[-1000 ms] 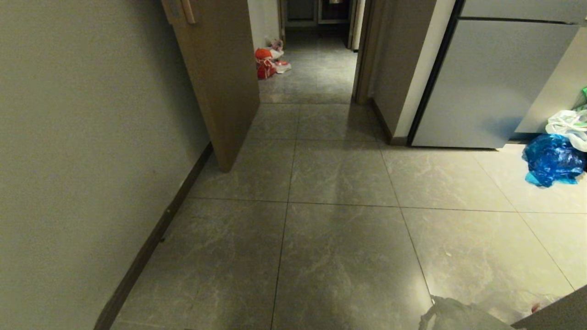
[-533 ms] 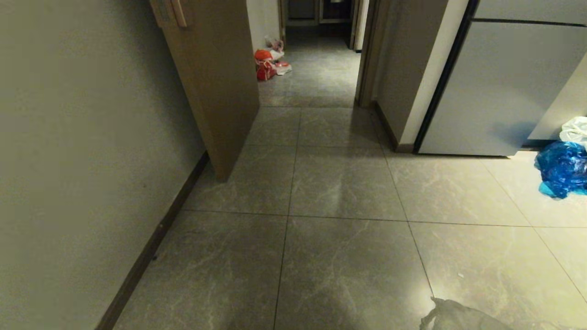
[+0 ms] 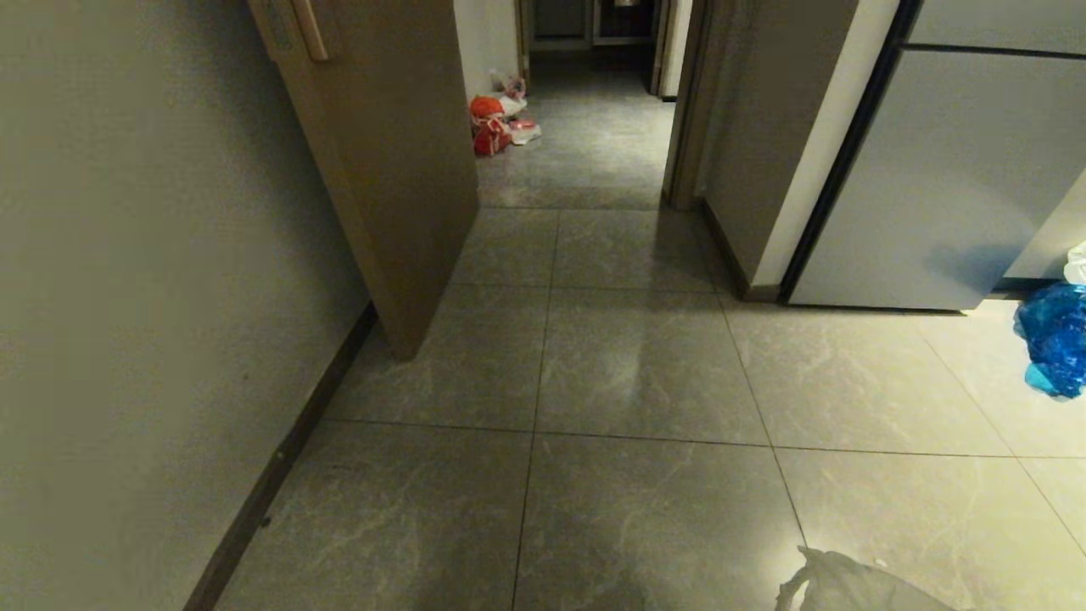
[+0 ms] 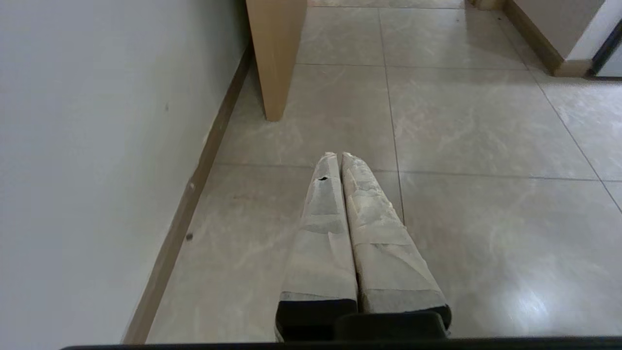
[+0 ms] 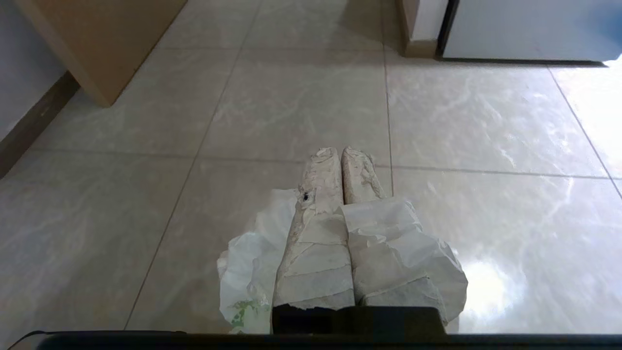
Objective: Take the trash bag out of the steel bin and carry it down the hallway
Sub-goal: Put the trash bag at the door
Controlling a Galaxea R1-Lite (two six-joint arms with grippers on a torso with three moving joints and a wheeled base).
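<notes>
- Head view: the hallway (image 3: 594,356) of grey marbled tiles runs ahead past an open wooden door (image 3: 390,170) on the left. A red bag (image 3: 488,127) lies far down it and a blue bag (image 3: 1052,339) at the right edge. The trash bag (image 3: 848,585) shows at the bottom edge.
- Left wrist view: the left gripper (image 4: 338,158) points forward and down at the floor near the wall, fingers (image 4: 320,233) pressed together on nothing.
- Right wrist view: the right gripper (image 5: 340,153) reaches forward, fingers (image 5: 316,233) clenched on the trash bag (image 5: 252,272), which hangs around and below them.

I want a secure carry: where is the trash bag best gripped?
Grip the bunched upper plastic, coming from above. The trash bag is thin and limp, draping around the shut right gripper with its body sagging below, so only gathered film gives a firm pinch.
</notes>
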